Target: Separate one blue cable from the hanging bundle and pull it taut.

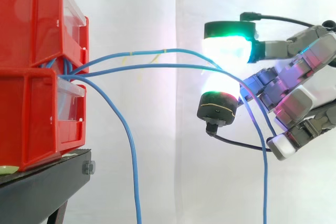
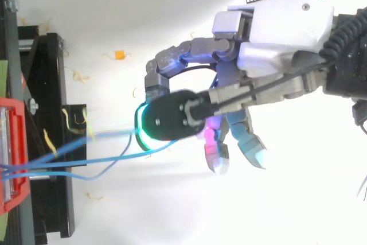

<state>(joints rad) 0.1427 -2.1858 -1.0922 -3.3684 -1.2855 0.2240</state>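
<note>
Pinching blue cables [image 1: 137, 53], hand [image 2: 281, 32] reaching level

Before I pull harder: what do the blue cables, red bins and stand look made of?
Blue cables: smooth flexible jacket, likely plastic; they bend in soft curves. Red bins: glossy moulded plastic, with clear front panels. Black stand: matte, probably metal; a bolt head shows at its edge.

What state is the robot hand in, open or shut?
Shut: the robot hand's glowing pads pinch two blue cables, holding them nearly level from the red bins.
</note>
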